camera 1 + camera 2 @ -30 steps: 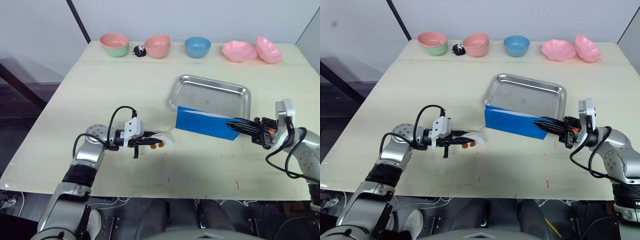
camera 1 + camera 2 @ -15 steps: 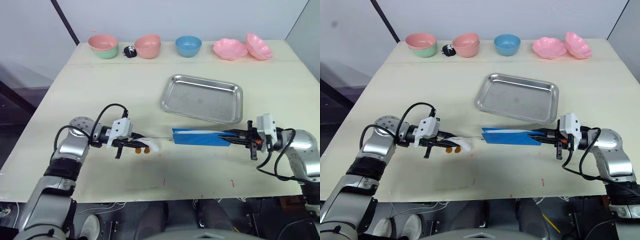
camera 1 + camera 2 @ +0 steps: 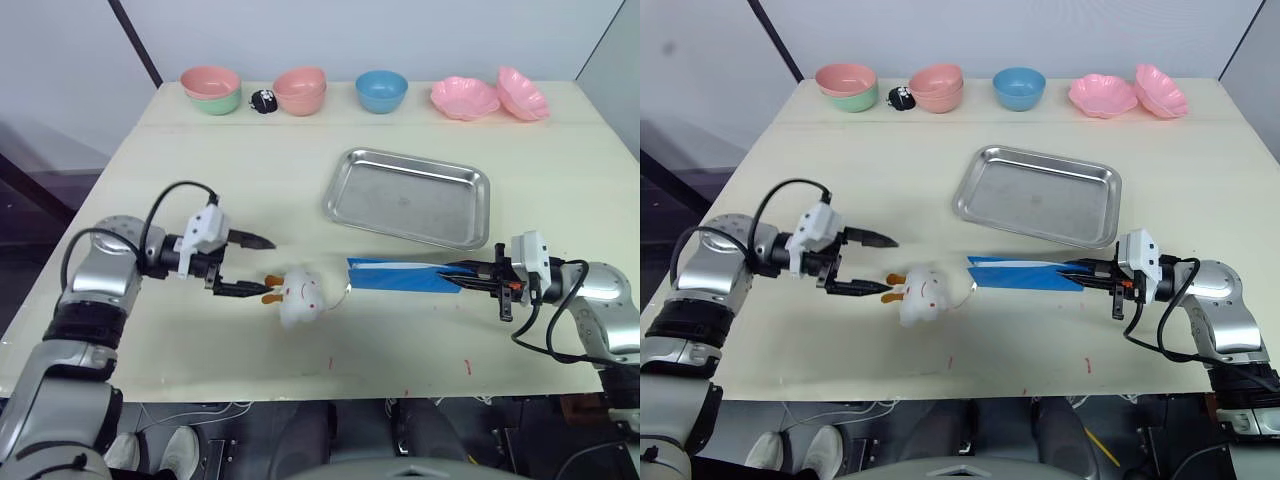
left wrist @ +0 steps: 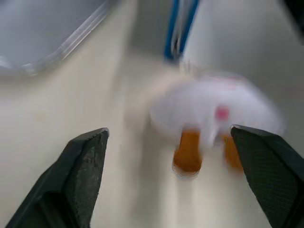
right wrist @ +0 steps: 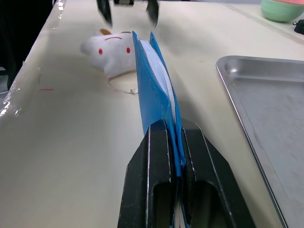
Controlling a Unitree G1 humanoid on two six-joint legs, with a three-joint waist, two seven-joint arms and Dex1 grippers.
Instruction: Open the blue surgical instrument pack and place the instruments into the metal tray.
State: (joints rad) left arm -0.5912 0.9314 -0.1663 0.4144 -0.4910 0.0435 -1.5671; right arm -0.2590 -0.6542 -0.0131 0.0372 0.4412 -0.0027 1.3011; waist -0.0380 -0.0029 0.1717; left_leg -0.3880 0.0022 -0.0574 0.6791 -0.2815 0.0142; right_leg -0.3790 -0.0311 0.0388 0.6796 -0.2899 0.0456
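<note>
Blue surgical instrument pack (image 3: 405, 277) sits pinched on edge in our right gripper (image 3: 462, 280) just in front of the tray, so our wide-open left gripper (image 3: 256, 265) can open it

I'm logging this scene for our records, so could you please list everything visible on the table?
Blue surgical instrument pack: one, bright blue, on edge in front of the tray, clamped at one end.
Metal tray: one, shiny steel, table centre-right, nothing in it.
Plush toy: one, white with orange bits, between the grippers.
Bowls: blue one, pink stack, pink-on-green stack, far edge.
Scalloped dishes: two, pink, far right corner.
Small black object: one, between the left bowl stacks.
Table: one, pale cream.
Left gripper: open, beside the toy.
Right gripper: shut on the pack.
</note>
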